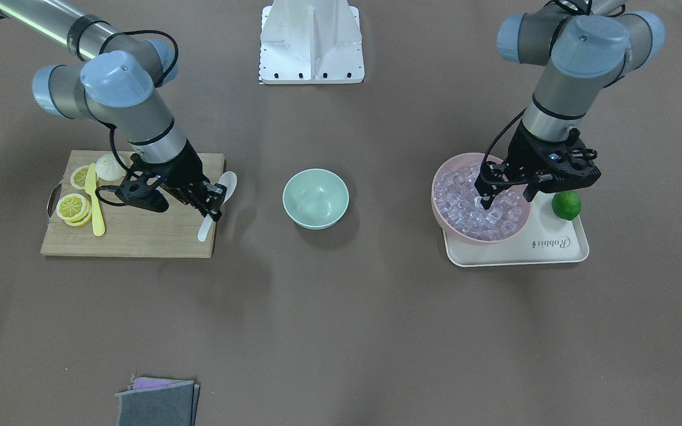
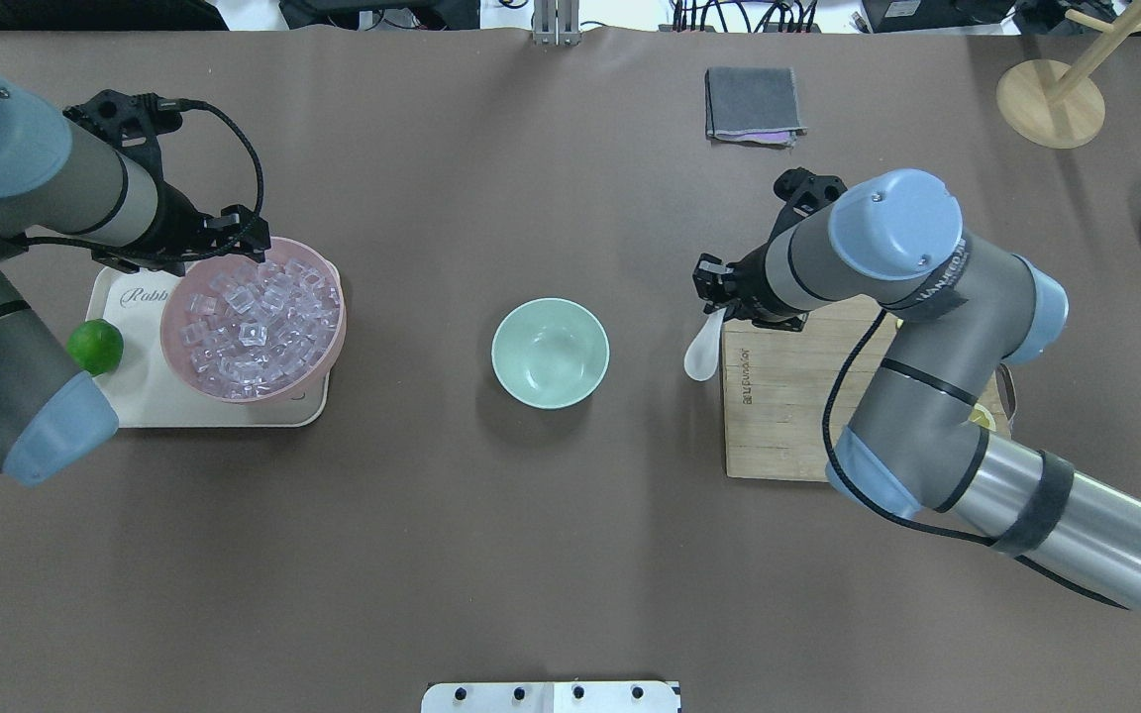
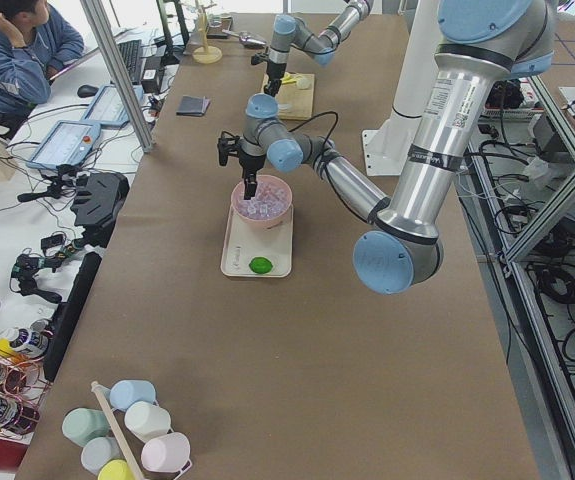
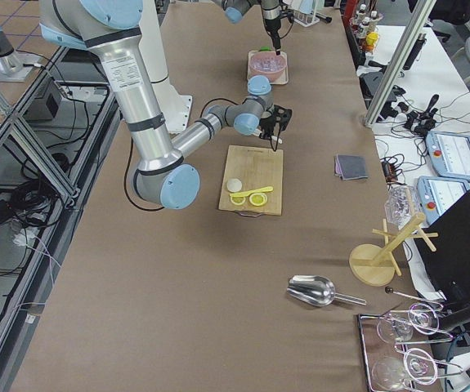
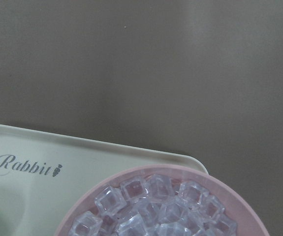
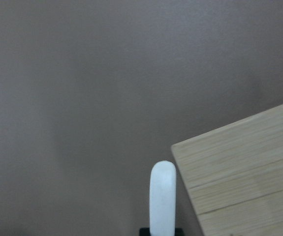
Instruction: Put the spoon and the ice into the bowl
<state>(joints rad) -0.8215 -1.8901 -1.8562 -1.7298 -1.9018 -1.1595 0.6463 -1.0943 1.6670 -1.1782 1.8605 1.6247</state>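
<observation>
your right gripper (image 1: 215,207) pinches the white spoon (image 1: 228,184) narrowly by its handle, at the wooden board's (image 1: 140,236) side facing the worktop's middle, the scoop jutting past the board's edge. the mint-green bowl (image 1: 315,198) sits at the worktop's centre, well apart from both arms. toward the worktop's end on the robot's left, your left gripper (image 1: 485,204) dips into the ice (image 1: 465,207) heaped in the pink bowl (image 1: 453,163) on the cream tray (image 1: 554,248); its fingers are spread, not closed on a cube.
</observation>
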